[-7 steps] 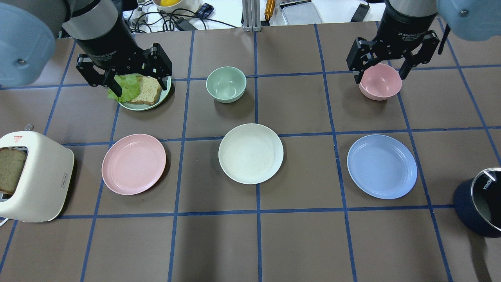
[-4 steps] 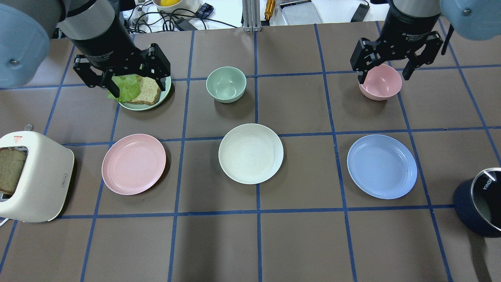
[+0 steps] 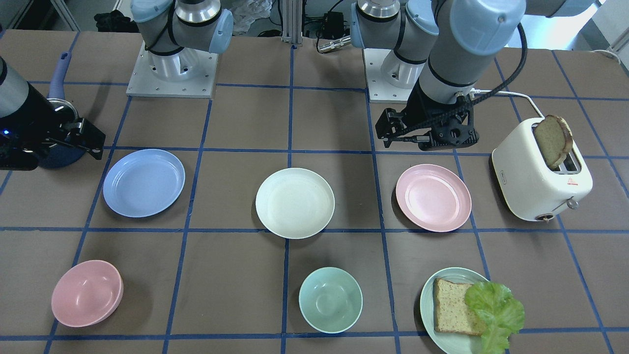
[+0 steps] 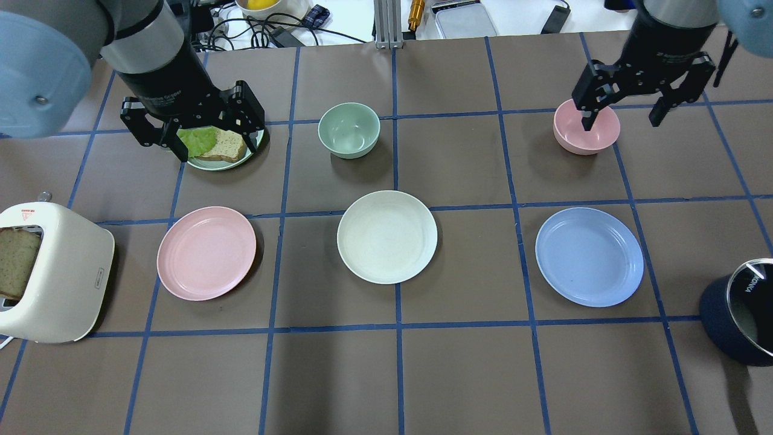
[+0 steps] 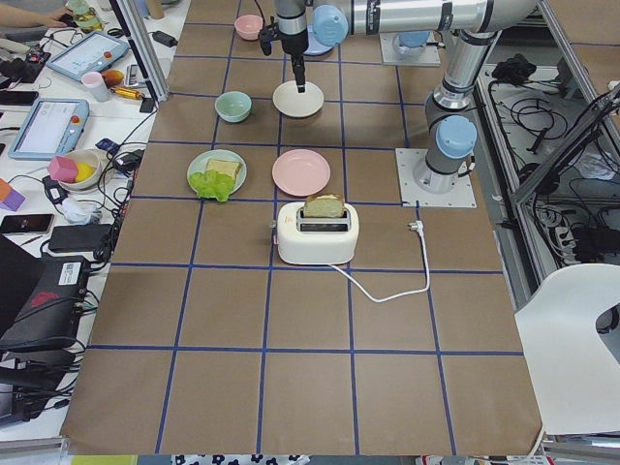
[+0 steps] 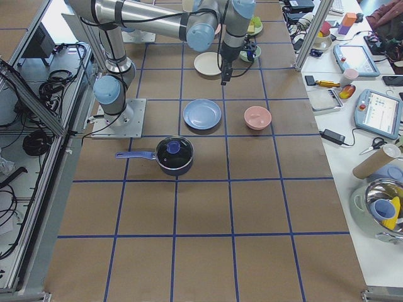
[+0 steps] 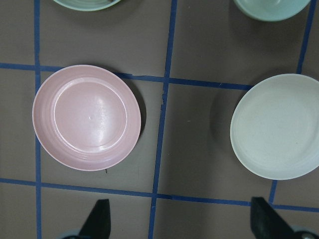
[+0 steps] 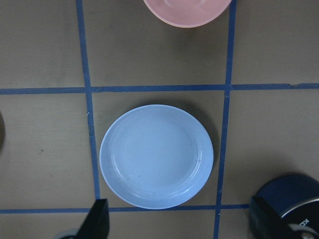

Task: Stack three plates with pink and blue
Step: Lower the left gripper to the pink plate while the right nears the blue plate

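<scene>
Three matching plates lie in a row on the table, apart from each other: the pink plate (image 4: 206, 254) at left, the cream-white plate (image 4: 387, 237) in the middle, and the blue plate (image 4: 589, 257) at right. My left gripper (image 4: 214, 142) is open and empty, and hangs above the table between the pink and cream plates. The left wrist view shows the pink plate (image 7: 86, 117) and the cream plate (image 7: 276, 133) below it. My right gripper (image 4: 620, 118) is open and empty over the blue plate. The right wrist view shows the blue plate (image 8: 156, 155) below it.
A white toaster (image 4: 51, 272) holding a bread slice stands at the left edge. A green plate (image 4: 256, 142) with bread and lettuce, a mint bowl (image 4: 349, 130) and a pink bowl (image 4: 586, 127) sit in the back row. A dark lidded pot (image 4: 740, 311) is at the right edge.
My right gripper has moved to the right, toward the table's edge. My left gripper has shifted slightly. Both stay open. The plates have not moved.
</scene>
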`<state>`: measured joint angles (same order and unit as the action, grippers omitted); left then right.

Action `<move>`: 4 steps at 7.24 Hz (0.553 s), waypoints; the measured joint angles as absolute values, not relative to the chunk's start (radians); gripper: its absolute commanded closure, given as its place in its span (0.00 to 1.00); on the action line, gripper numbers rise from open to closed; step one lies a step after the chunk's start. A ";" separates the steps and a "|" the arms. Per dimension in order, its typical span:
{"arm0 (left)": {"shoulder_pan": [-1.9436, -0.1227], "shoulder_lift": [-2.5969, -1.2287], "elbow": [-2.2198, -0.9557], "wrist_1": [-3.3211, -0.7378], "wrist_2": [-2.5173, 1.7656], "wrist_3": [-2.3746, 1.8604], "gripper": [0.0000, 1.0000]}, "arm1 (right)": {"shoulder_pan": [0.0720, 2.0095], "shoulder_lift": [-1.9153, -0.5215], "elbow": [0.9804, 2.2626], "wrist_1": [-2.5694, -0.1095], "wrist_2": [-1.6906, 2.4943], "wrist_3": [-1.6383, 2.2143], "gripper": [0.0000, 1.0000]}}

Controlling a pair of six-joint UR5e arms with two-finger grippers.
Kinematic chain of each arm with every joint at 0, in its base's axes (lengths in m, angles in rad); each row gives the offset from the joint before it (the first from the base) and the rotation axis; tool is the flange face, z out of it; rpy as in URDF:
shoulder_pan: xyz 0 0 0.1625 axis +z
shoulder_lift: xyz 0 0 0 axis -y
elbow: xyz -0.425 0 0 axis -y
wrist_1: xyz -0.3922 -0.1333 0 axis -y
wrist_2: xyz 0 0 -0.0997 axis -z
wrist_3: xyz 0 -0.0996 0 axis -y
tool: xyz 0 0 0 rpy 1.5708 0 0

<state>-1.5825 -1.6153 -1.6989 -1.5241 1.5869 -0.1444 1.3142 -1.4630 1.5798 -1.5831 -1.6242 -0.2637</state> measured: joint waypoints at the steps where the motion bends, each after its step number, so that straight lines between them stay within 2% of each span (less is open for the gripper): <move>1: -1.566 -1.623 -1.786 -1.431 1.590 -0.143 0.00 | 1.292 -1.461 1.628 -1.638 -1.639 -0.313 0.00; 4: -1.545 -1.676 -2.052 -1.064 1.638 -0.094 0.00 | 1.234 -1.457 1.851 -1.909 -1.655 -0.445 0.00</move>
